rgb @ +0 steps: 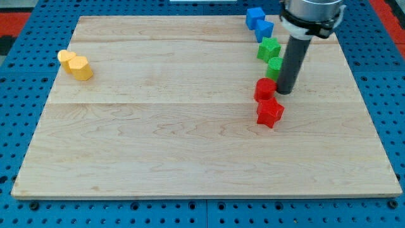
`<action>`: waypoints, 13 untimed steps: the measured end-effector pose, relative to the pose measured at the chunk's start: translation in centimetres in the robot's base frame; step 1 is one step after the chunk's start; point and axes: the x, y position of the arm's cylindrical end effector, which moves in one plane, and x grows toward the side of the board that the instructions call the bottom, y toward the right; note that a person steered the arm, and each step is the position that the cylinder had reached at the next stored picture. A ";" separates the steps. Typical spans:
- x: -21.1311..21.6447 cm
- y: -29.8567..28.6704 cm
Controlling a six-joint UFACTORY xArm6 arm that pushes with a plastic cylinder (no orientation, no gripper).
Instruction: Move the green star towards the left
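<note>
We see wooden board (190, 126): yellow blocks (74, 64) at 9 o'clock; blue blocks (259, 23), green star (268, 48), green block (274, 66), red blocks (267, 101) at 2 o'clock.

Bright, even overhead light; faint short shadows, sharp focus, no glare

a: where do we look from?
b: we have one view only, set above the near edge of the bench (190, 145), facing down and away at a slant.
a: how near are we?
b: near enough that the wooden board almost fills the frame, with blue pegboard (25, 126) around it; the arm (310, 12) is cut off at the view's top.
</note>
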 end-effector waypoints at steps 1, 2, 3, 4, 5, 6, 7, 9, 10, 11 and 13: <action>0.0 -0.1; -1.3 9.2; -2.6 8.3; -5.5 5.2; -6.3 3.4; -6.3 1.1; -6.4 1.7; -9.7 2.6; -10.2 2.5; -11.2 5.4; -14.5 3.0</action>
